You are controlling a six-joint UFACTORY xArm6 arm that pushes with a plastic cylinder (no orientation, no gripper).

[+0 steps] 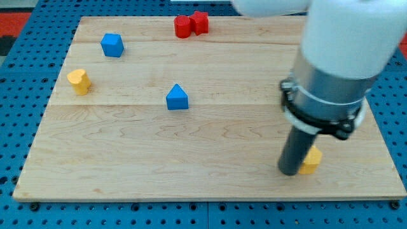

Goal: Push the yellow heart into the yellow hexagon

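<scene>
My tip (290, 170) touches a yellow block (312, 160) (shape hidden) — bottom right.

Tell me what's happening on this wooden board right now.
A robot arm is pushing blocks with a dark rod. My tip sits against a yellow block near the view's bottom right, partly hiding it. The other yellow block lies far off at the view's left, so the two are not yet together.

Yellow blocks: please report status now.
My tip touching yellow block, view's bottom right, shape partly hidden. Other yellow block far left. Blue triangle near the line between.
</scene>
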